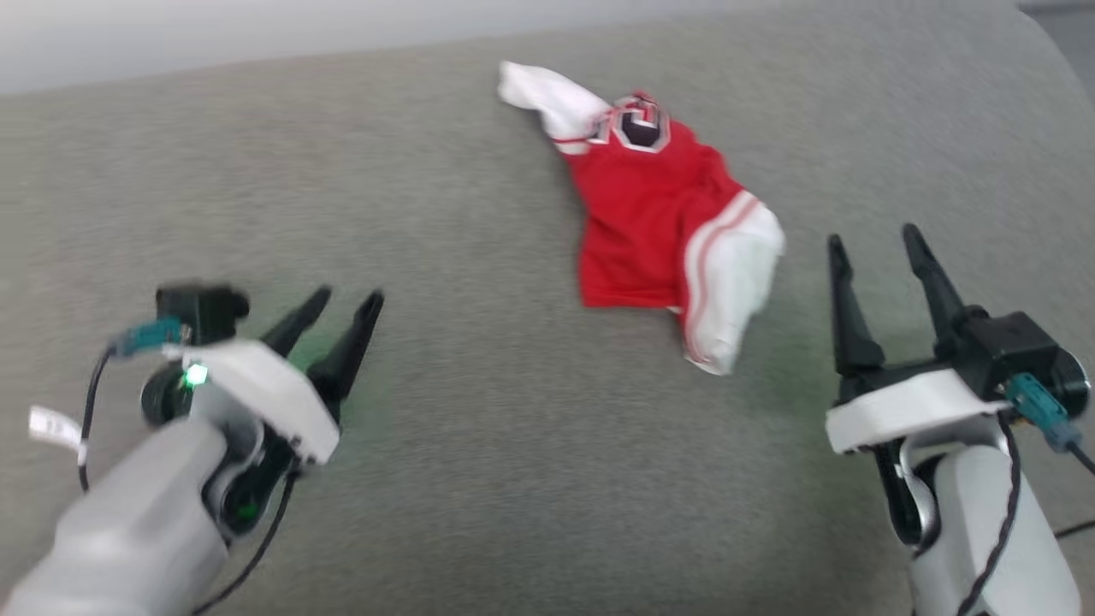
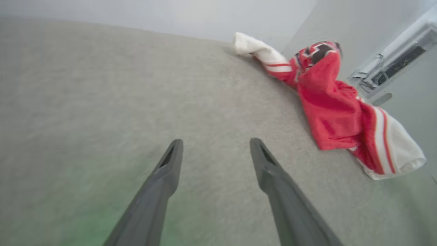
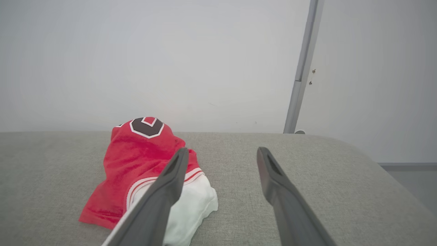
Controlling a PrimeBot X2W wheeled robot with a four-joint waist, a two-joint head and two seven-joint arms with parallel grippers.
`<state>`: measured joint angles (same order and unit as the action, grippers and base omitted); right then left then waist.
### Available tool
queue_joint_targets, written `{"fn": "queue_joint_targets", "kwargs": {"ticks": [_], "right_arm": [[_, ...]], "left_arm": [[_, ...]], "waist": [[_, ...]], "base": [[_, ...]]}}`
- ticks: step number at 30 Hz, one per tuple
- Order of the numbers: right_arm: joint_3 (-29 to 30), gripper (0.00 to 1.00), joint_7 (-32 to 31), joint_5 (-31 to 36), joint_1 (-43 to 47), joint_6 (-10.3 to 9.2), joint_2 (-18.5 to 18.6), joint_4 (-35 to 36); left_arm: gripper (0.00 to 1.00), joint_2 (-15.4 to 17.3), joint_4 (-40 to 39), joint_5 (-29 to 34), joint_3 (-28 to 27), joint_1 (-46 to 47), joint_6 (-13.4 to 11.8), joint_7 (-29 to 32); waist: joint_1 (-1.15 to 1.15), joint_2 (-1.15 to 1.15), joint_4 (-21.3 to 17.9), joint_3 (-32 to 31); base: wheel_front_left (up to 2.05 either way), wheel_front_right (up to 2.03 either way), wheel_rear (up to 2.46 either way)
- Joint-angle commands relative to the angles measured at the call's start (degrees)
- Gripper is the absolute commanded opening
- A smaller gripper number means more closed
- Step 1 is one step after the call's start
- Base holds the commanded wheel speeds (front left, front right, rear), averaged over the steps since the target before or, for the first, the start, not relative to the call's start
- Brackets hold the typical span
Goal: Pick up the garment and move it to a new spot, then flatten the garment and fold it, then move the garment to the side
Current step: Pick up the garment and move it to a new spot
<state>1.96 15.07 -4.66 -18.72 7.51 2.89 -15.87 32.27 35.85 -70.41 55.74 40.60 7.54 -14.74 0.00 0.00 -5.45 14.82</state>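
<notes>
Red jersey T-shirt (image 1: 646, 214), long axis slanting toward right gripper (image 1: 873, 235), well apart from left gripper (image 1: 349, 295), both spread wide, empty

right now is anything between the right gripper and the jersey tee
Nothing visible does. Only bare grey upholstery lies between the open right gripper and the crumpled red jersey T-shirt, whose white sleeve is nearest it.

garment (image 1: 650, 214): lettering (image 1: 640, 127) partly hidden in folds | left end effector (image 1: 350, 295): blurred
</notes>
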Motion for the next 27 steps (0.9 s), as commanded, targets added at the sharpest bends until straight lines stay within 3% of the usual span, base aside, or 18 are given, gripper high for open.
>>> {"fn": "queue_joint_targets", "kwargs": {"ticks": [1,10,12,20,27], "right_arm": [[1.0,1.00,0.1,1.0,1.4,-0.04,0.0,-0.3],[4.7,1.00,0.1,2.6,8.0,-0.04,1.1,-1.1],[4.9,1.00,0.1,2.4,8.6,-0.04,1.2,-1.1],[8.4,1.00,0.1,0.9,11.5,-0.04,1.2,0.4],[8.8,1.00,0.1,-0.2,12.0,-0.04,1.1,2.3]], "left_arm": [[1.00,0.3,0.8,2.6,-2.4,-2.0,-0.2,-0.5],[1.00,-4.5,-4.6,20.3,-28.3,-21.6,-3.0,-0.5],[1.00,-5.3,-5.7,22.1,-30.9,-23.9,-3.0,-0.5],[1.00,-10.2,-16.9,39.2,-45.8,-36.9,-3.5,-0.5],[1.00,-14.2,-23.5,49.7,-52.9,-41.1,-2.4,-0.5]], "waist": [[0.00,0.00,4.6,-3.3],[0.00,0.00,9.3,-8.4],[0.00,0.00,9.4,-8.8],[0.00,0.00,8.8,-10.9],[0.00,0.00,8.2,-10.9]], "base": [[0.00,0.00,0.00],[0.00,0.00,0.00],[0.00,0.00,0.00],[0.00,0.00,0.00],[0.00,0.00,0.00]]}}
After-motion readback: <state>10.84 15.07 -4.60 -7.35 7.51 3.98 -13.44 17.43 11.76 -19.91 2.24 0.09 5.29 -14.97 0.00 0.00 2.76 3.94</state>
